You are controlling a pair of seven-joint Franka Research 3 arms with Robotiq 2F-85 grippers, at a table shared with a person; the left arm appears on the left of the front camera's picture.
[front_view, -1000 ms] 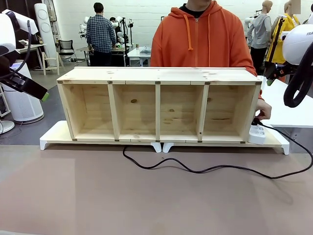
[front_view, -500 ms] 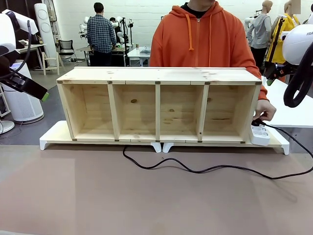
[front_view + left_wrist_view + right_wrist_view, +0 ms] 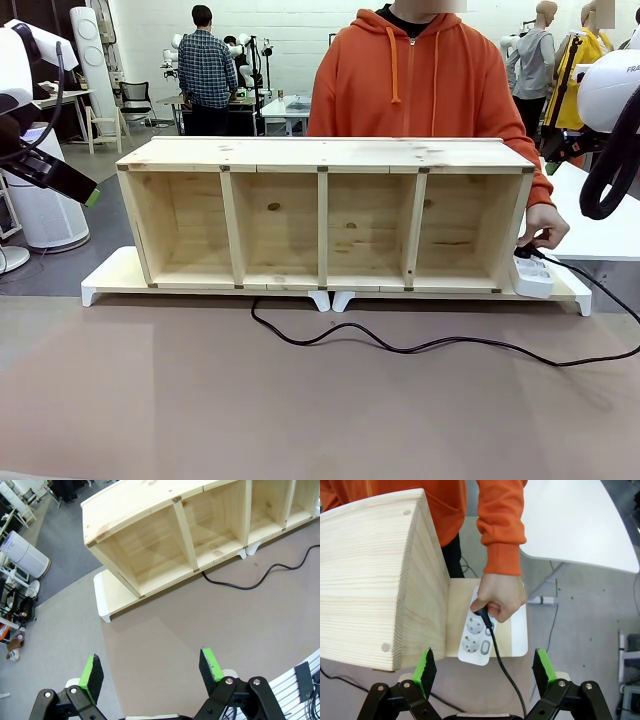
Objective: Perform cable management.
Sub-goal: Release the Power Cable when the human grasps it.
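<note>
Between my spread right fingers [image 3: 428,672], a hand [image 3: 498,596] grips the cable [image 3: 506,672] plug at the power strip [image 3: 479,635]; my left gripper [image 3: 150,672] gapes too; "FRA" is legible on my right arm.

The brown surface [image 3: 200,400] carried two white risers [image 3: 110,280] set end to end, a four-bay wooden shelf [image 3: 325,155] standing on them. A white power strip [image 3: 533,277] lay on the right riser beside the shelf; the black cable [image 3: 400,347] snaked over the surface

Four-compartment pine shelf unit [image 3: 325,215] on white risers [image 3: 110,280], brown tabletop [image 3: 300,410]; white side table [image 3: 580,520] at far right.
</note>
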